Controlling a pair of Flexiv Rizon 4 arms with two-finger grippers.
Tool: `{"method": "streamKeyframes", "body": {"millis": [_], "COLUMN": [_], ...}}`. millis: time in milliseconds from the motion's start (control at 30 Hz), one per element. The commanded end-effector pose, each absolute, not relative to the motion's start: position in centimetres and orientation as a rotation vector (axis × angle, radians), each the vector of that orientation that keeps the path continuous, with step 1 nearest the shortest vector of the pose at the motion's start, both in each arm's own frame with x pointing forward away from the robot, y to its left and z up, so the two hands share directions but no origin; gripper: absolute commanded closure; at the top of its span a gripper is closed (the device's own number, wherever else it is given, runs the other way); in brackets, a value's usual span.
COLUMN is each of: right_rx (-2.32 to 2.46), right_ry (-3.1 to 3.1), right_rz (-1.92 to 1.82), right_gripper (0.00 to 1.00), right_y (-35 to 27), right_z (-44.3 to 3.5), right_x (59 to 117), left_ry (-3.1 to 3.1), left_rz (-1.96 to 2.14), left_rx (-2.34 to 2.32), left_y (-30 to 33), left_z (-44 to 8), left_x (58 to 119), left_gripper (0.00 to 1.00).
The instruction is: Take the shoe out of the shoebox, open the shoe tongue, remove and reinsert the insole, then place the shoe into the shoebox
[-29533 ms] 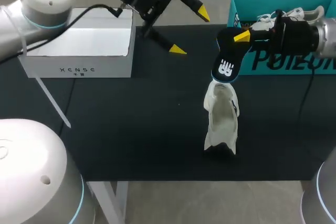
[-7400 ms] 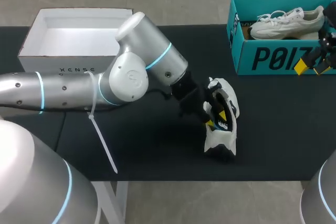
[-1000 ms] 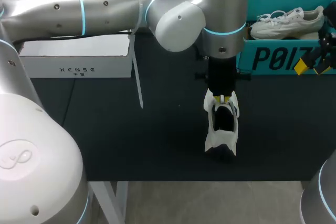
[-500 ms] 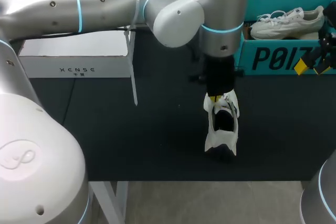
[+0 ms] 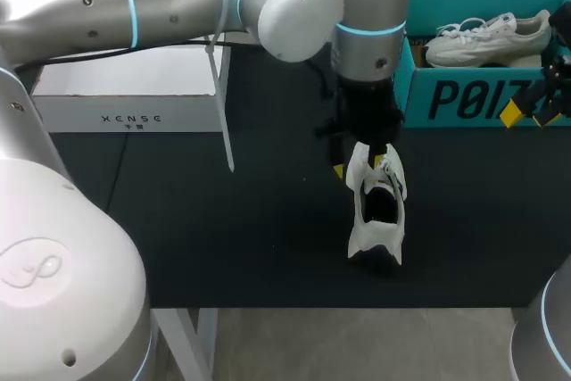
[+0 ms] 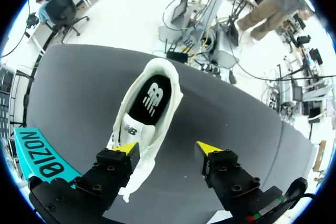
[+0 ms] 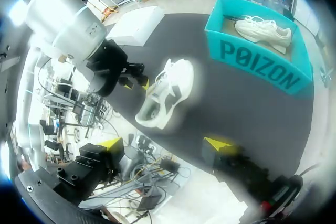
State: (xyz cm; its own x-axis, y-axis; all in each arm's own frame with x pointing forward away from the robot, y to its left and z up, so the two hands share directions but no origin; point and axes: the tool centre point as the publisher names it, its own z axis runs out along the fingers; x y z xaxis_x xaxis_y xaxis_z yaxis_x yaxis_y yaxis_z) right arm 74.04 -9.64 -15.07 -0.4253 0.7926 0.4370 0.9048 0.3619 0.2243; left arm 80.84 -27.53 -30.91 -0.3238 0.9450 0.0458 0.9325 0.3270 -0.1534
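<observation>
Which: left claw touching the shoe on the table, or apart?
Cannot tell. Left wrist view: one fingertip of the left claw overlaps the shoe; no gap or press shows.

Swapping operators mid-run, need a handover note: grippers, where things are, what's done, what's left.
Left gripper: open, holding nothing, over the shoe at its tongue end.
Right gripper: open, empty, by the shoebox front.
The shoe stands on the table with the insole inside it. A second shoe lies in the shoebox.
Done: shoe out, insole in.
Left: put the shoe into the shoebox.
</observation>
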Motion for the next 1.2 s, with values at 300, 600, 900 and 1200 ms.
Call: {"method": "streamKeyframes", "body": {"millis": [300, 600, 900, 1200], "right_rx": [-1.514, -1.514, -1.514, -1.514], "right_ry": [-2.37, -2.37, -2.37, -2.37], "right_rz": [-0.631, -0.631, -0.631, -0.631], "right_gripper": [0.0, 0.0, 0.0, 0.0], "right_y": [-9.6, -9.6, -9.6, -9.6], "right_z": [-15.1, -15.1, -15.1, -15.1], "right_x": [74.3, 74.3, 74.3, 74.3], "left_ry": [-2.57, -2.862, -2.951, -3.005], "left_rz": [0.033, 0.125, 0.095, -0.04], "left_rx": [-1.422, -0.864, -0.435, -0.254], "left_y": [-28.3, -26.8, -25.7, -28.4], "left_z": [-31.1, -30.6, -31.1, -31.9], "left_x": [79.9, 76.0, 71.9, 70.1], "left_gripper": [0.0, 0.0, 0.0, 0.0]}}
